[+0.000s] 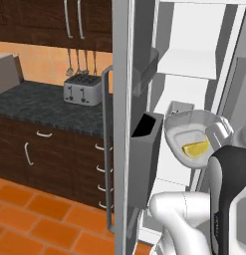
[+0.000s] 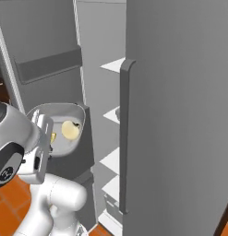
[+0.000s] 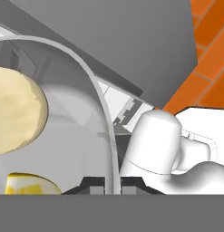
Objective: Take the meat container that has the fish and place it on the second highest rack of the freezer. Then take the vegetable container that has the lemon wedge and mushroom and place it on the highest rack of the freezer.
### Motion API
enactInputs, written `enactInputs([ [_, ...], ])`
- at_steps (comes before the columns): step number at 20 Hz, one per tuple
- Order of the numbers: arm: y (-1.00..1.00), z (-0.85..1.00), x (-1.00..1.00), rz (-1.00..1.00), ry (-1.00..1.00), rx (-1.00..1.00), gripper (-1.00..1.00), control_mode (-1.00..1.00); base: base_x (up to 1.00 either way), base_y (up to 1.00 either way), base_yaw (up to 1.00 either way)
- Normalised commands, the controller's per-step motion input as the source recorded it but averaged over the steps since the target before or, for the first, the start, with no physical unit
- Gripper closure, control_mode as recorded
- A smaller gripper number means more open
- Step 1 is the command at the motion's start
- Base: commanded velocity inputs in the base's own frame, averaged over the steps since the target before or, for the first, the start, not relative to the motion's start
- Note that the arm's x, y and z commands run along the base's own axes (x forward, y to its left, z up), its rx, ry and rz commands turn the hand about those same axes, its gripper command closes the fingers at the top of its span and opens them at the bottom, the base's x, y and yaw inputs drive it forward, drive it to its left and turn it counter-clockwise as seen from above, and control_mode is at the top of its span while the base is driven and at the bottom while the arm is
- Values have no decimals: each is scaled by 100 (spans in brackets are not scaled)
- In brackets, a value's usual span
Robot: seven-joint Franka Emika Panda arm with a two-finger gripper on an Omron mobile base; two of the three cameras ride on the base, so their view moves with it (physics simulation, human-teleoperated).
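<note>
Gripping vegetable container rim, end effector clamped, freezer-front.

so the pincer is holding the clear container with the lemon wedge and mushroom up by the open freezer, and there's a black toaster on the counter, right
Not quite: the toaster on the dark speckled stone counter is silver, not black, as the left base view shows. The rest holds: the pincer grips the clear round container with the yellow lemon wedge and pale mushroom by the open freezer.

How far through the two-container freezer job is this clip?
The gripper is shut on the rim of the vegetable container, which holds the lemon wedge and mushroom and is raised in front of the open freezer. So step two is underway; placing it on the highest rack remains. The fish container's placement can't be confirmed.
</note>
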Motion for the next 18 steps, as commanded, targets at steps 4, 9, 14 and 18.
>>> enactInputs([
  [4,0,0,0,0,0,0,100,100,44,-15,2],
  [9,0,0,0,0,0,0,100,100,53,-18,0],
  [14,0,0,0,0,0,0,100,100,26,-28,-3],
  [18,0,0,0,0,0,0,100,100,0,5,0],
])
